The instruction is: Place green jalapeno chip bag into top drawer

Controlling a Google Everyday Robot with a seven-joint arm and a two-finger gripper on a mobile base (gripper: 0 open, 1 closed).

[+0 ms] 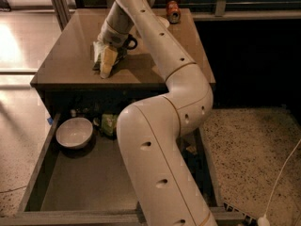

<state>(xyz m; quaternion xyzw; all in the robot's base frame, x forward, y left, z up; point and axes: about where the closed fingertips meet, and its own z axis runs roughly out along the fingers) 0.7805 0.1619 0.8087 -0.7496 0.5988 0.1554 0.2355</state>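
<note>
The gripper point(109, 60) is being held low at the left part of the worktop point(160, 72), at the end of the white arm point(160, 140) that is being reached over from the front. The green jalapeno chip bag point(97, 53) is being kept on the worktop right against the gripper's left side, touching it. The bag is being shown as a small, crumpled, shiny packet, pale white-green on its lit face and darker green at the edges, and it is standing up rather than lying flat. Whether the gripper is clamped on the bag cannot be told.

Below the worktop, the top drawer point(84, 187) is being held pulled out, its flat grey floor being shown between low walls. A white bowl point(74, 132) is being carried in its back left corner, and a brighter green pouch point(109, 125) is lying just beside the bowl. A can point(173, 12) is lying on its side at the worktop's far edge.
</note>
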